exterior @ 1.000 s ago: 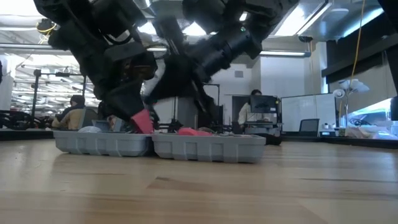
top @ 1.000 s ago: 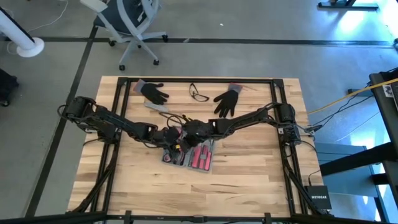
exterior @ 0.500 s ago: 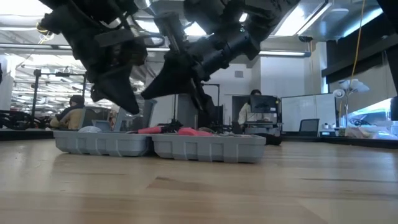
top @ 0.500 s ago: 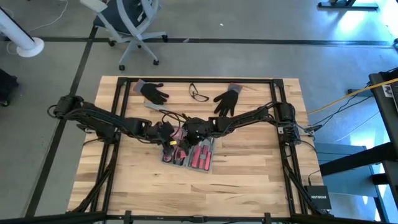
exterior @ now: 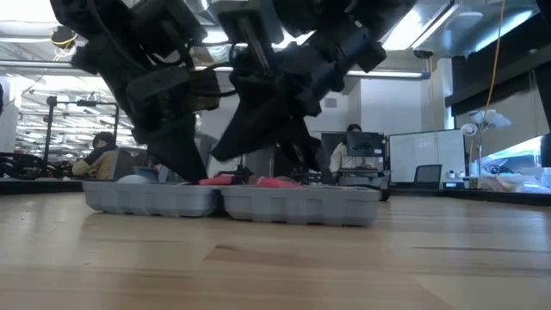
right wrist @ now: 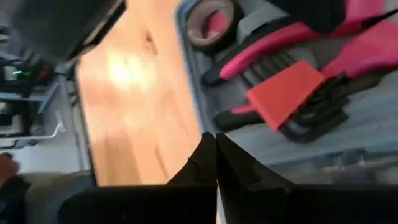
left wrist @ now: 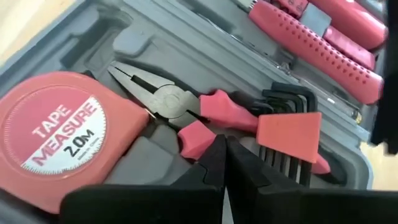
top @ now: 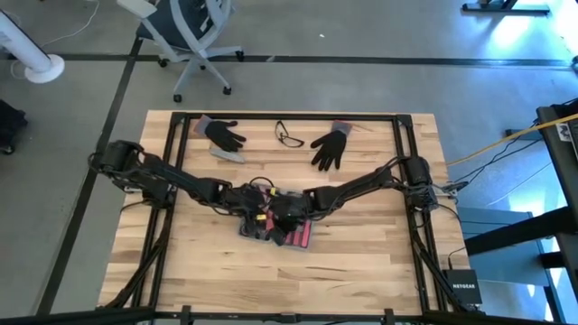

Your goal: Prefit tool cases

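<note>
Now both arms have dropped over the open tool case point(top: 275, 227), which has slid slightly; left gripper point(left wrist: 222, 163) and right gripper point(right wrist: 215, 155) jaws pressed together, seemingly seating tools.

Left gripper point(top: 256, 204): has come back down over the open tool case point(top: 276, 225).
Right gripper point(top: 281, 217): moved toward the table's near edge, over the case.
Tool case: shifted slightly.

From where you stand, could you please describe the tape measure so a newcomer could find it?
Find the open grey tool case mid-table, under both arms. In its left half, beside the pliers, lies the tape measure: the only round red disc, lettered "TAPE MEASURE".
</note>
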You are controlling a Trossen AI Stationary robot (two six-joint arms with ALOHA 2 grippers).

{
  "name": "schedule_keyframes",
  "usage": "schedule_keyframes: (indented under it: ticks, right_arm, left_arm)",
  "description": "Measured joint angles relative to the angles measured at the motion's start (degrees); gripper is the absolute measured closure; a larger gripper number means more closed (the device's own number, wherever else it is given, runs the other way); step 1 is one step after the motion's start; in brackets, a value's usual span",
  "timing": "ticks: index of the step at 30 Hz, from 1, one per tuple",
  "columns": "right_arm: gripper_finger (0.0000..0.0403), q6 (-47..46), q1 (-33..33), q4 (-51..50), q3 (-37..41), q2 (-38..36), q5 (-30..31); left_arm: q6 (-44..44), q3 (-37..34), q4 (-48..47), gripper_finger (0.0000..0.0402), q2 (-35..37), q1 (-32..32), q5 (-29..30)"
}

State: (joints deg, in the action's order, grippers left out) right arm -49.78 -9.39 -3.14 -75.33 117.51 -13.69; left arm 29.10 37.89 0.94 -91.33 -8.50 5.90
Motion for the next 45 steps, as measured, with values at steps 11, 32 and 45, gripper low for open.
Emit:
schedule_keyframes:
  ticks: [11,32,45]
  right_arm:
    - [0.0403,-0.3,-0.4,-1.5,0.0,1.2,5.7]
    - [0.0403,17.3,-2.6,-10.4,-3.2,1.5,17.0]
    - [0.0403,26.3,-1.4,-17.7,-11.5,1.1,28.2]
  left_arm:
    - [-4.5,0.0,4.1,0.0402,-1.9,0.3,-2.3]
    - [-25.7,1.3,15.5,0.0402,-8.8,0.7,-7.0]
    - [-21.4,1.3,14.4,0.0401,-7.4,0.3,-8.3]
